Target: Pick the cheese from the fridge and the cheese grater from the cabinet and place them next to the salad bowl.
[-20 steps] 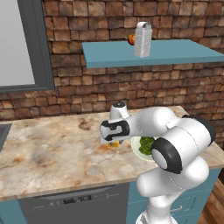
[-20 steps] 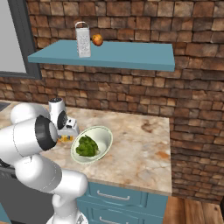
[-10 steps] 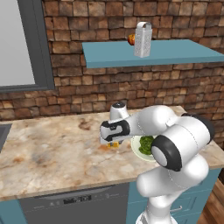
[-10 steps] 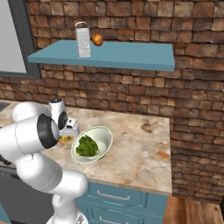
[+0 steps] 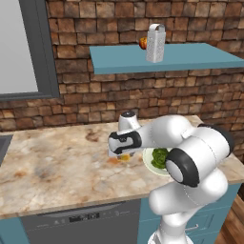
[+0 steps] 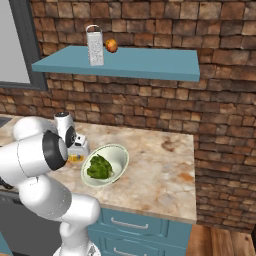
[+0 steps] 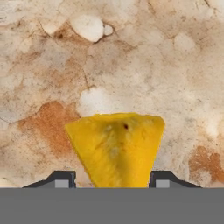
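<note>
The cheese [image 7: 116, 148], a yellow-orange wedge, lies on the marbled counter [image 5: 57, 162] between my two fingertips, just left of the salad bowl [image 6: 120, 155]. My gripper [image 7: 111, 180] points down over it with its jaws slightly parted, the left tip a little clear of the wedge. In the base views the gripper [image 5: 121, 153] [image 6: 77, 152] hangs low over the cheese [image 5: 125, 157] [image 6: 75, 158] beside the bowl [image 5: 147, 162]. The silvery cheese grater [image 5: 155, 44] [image 6: 94, 46] stands upright on the teal cabinet shelf [image 5: 190, 55] [image 6: 140, 62]. The fridge is out of view.
A small red-orange fruit [image 5: 143, 43] [image 6: 111, 46] sits on the shelf next to the grater. A brick wall [image 5: 119, 95] backs the counter. A grey-framed panel [image 5: 19, 47] stands at the left, and the counter ends at its right edge [image 6: 192, 200].
The jaws have parted a little from the cheese, which stays in place on the counter. The arm has hardly moved.
</note>
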